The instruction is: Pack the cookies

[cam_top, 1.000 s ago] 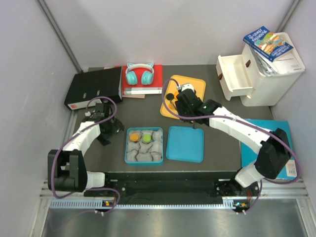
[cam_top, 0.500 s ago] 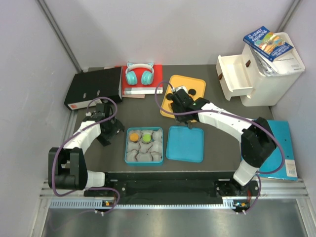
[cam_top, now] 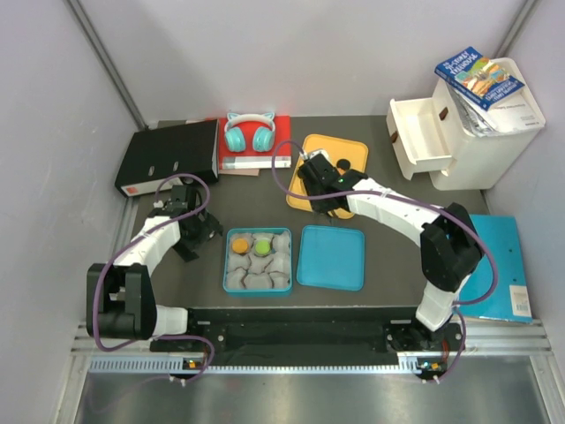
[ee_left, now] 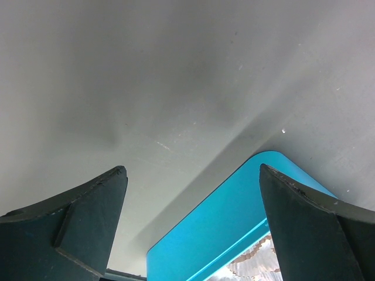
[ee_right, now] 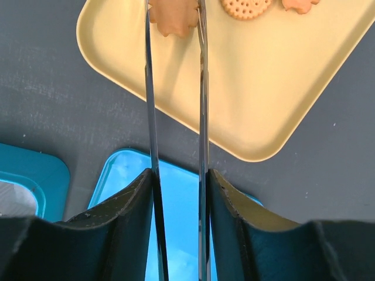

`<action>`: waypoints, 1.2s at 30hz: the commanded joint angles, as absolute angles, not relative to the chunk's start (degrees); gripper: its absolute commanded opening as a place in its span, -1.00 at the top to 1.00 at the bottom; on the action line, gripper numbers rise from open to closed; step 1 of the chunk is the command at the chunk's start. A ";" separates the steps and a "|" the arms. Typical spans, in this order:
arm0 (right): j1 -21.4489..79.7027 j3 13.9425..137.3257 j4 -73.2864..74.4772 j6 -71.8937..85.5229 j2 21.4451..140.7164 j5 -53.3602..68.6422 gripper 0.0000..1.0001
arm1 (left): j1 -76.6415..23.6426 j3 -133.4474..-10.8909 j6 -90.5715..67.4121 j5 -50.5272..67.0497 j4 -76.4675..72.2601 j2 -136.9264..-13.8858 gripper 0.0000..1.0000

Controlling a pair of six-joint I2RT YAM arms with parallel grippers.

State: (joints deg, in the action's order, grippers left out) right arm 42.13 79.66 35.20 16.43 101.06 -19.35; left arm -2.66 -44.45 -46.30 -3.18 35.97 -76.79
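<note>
Step in hand: picking a cookie off the yellow tray (ee_right: 275,88). Right gripper (ee_right: 174,12): holds metal tongs whose 2 thin arms straddle a scalloped tan cookie (ee_right: 173,22) lying flat, face up. Can't tell if they're clamped on it. It's roundish, so no real long axis. Next: squeeze, lift, carry to a free cup in the teal box (cam_top: 225,262). Left gripper (ee_left: 192,170) spread wide, empty, by the box corner.
</note>
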 commanded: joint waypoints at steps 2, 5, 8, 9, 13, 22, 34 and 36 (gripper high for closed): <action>41.48 81.74 34.72 16.17 101.60 -20.39 0.27 | -2.29 -44.03 -45.70 -2.55 34.19 -77.26 -0.97; 41.57 81.04 34.72 16.17 100.55 -21.09 0.29 | -2.29 -44.12 -45.70 -2.46 34.28 -77.17 -0.97; 41.48 80.68 35.33 16.61 98.36 -21.44 0.31 | -2.29 -44.12 -45.62 -2.55 34.28 -76.99 -0.97; 41.57 80.51 35.59 16.70 96.52 -21.01 0.31 | -2.29 -44.12 -45.62 -2.55 34.28 -76.99 -0.97; 42.18 78.23 35.33 17.57 90.38 -19.16 0.31 | -2.29 -44.30 -45.79 -2.64 34.45 -76.90 -0.97; 50.95 71.55 35.26 16.27 78.41 -17.67 0.32 | -2.29 -44.91 -45.88 -2.02 34.37 -77.52 -0.97; 63.19 60.47 31.90 15.55 67.06 -12.83 0.34 | -2.37 -44.82 -46.23 -0.44 33.84 -77.96 -0.97; 65.37 60.21 31.21 15.91 67.50 -12.13 0.34 | -2.37 -44.91 -46.32 -0.35 33.75 -78.05 -0.97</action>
